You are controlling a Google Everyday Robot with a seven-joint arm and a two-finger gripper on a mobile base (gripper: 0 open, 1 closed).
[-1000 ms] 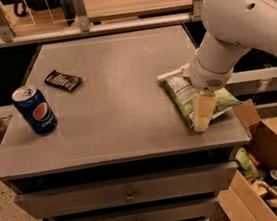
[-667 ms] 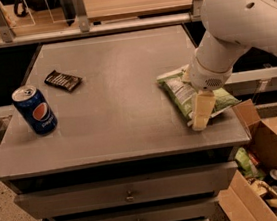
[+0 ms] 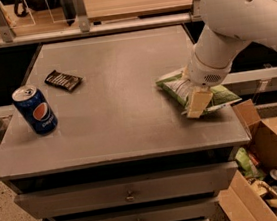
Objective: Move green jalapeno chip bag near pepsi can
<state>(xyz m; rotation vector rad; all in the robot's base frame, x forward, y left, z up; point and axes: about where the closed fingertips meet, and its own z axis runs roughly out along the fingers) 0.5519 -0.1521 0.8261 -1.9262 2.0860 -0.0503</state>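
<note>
The green jalapeno chip bag (image 3: pixel 173 89) lies flat near the right edge of the grey table (image 3: pixel 123 109), its white label panel facing up. My gripper (image 3: pixel 198 102) is down on the bag's middle, reaching in from the right on the white arm (image 3: pixel 240 17), and hides part of the bag. The pepsi can (image 3: pixel 34 109) stands upright near the table's front left corner, far from the bag and the gripper.
A small dark candy-bar wrapper (image 3: pixel 63 80) lies flat at the left, behind the can. An open cardboard box (image 3: pixel 271 166) full of packets and cans sits on the floor at the lower right. Drawers (image 3: pixel 128 194) run below the tabletop. A shelf rail crosses the back.
The gripper has edged slightly up and left over the bag. The bag's near edge has been drawn inward; the can and the wrapper lie where they were.
</note>
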